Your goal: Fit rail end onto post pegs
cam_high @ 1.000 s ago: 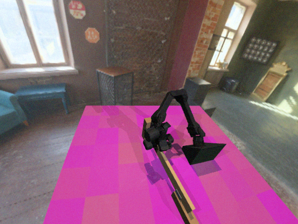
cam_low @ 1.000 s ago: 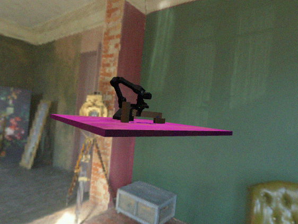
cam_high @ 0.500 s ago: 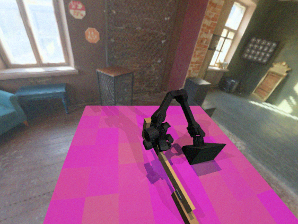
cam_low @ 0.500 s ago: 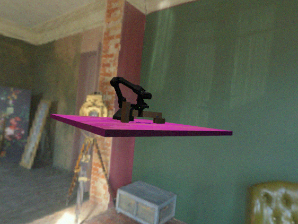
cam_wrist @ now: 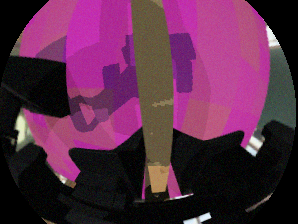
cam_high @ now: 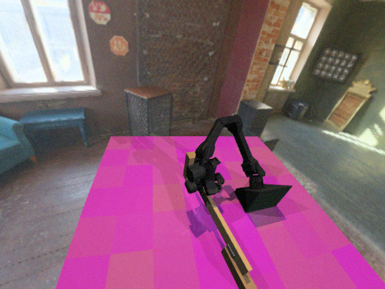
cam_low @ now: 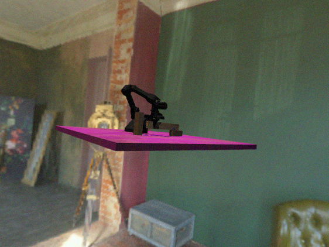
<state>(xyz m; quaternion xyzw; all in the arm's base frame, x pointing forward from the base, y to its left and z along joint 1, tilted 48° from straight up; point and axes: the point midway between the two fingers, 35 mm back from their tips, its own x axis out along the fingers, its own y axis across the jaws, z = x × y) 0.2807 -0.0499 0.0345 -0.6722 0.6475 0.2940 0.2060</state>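
The wooden rail (cam_high: 224, 230) (cam_low: 168, 126) (cam_wrist: 156, 75) runs from the low footboard block (cam_high: 233, 270) (cam_low: 176, 133) toward the upright wooden post (cam_high: 190, 156) (cam_low: 138, 123). Its far end is at the bracket on the block. Its near end is off the table, and the rail looks roughly level. My gripper (cam_high: 203, 190) (cam_low: 155, 124) (cam_wrist: 153, 127) is shut on the rail near the post, with one finger on each side. In the exterior view the near end is close to the post, apparently with a small gap. The pegs and holes cannot be made out; whether they line up is unclear.
The arm's black base (cam_high: 262, 198) stands on the magenta table (cam_high: 133, 236) (cam_low: 187, 143), to the right of the rail in the top view. The arm arches from the base over to the rail. The post stands directly behind the gripper in that view.
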